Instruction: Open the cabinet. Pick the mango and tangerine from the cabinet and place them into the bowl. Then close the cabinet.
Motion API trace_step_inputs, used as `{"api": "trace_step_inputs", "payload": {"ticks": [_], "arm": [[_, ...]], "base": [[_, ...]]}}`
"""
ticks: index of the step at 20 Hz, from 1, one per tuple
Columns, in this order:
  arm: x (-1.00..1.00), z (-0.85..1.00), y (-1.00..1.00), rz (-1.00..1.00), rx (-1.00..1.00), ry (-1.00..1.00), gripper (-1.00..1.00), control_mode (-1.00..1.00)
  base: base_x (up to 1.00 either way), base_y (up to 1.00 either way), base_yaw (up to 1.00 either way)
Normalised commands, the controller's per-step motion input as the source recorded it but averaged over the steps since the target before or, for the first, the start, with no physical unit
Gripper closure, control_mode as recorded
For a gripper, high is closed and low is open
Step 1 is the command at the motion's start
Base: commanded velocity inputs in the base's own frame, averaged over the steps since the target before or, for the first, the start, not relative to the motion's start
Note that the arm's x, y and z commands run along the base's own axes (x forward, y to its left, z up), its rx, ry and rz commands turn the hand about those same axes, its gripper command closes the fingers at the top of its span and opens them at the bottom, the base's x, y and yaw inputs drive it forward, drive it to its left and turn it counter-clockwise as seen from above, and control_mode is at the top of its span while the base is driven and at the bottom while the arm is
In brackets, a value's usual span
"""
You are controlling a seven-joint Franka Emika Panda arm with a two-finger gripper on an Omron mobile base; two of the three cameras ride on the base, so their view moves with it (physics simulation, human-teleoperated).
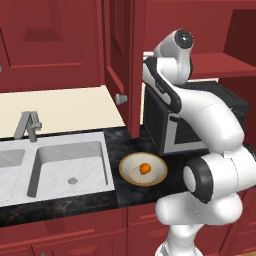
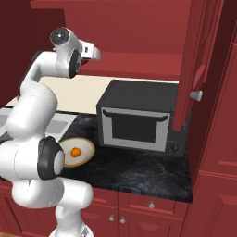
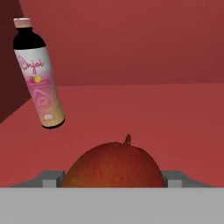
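Gripper [image 3: 113,181] is closing its 2 fingers around the mango [image 3: 113,165] (smooth, firm, likely slippery), squeezing across its middle looks safest.

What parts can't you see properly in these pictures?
- Mango, hand view: its underside is hidden behind the gripper.
- Pincer, hand view: the fingertips are mostly hidden beside the mango.
- Bottle, hand view: the fine print on its label is too small to read.
- Sink, left base view: its left part is cut off.

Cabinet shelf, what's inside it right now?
On the cabinet shelf sit the mango, between the end effector fingers, and a bottle behind it to one side. The mango hides the shelf directly behind it.
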Motion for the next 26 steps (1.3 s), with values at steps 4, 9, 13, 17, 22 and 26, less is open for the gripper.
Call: {"api": "trace_step_inputs", "payload": {"ticks": [4, 9, 13, 17, 22, 26], "arm": [[-1.0, 0.12, 0.0, -0.05, 0.04, 0.02, 1.0, -1.0], [-1.0, 0.02, 0.0, -0.06, 0.03, 0.0, 1.0, -1.0], [-1.0, -0.22, 0.0, -0.04, 0.0, 0.03, 1.0, -1.0], [-1.0, -0.4, 0.0, -0.02, 0.0, 0.08, 1.0, -1.0], [-1.0, -0.44, 0.0, 0.0, 0.0, 0.11, 1.0, -1.0], [-0.96, -0.53, 0.0, 0.0, 0.0, 0.08, 1.0, -1.0]], "base": [[0.0, 0.0, 0.0], [0.0, 0.0, 0.0], [0.0, 0.0, 0.0], [0.0, 0.0, 0.0], [0.0, 0.0, 0.0], [0.0, 0.0, 0.0]]}}
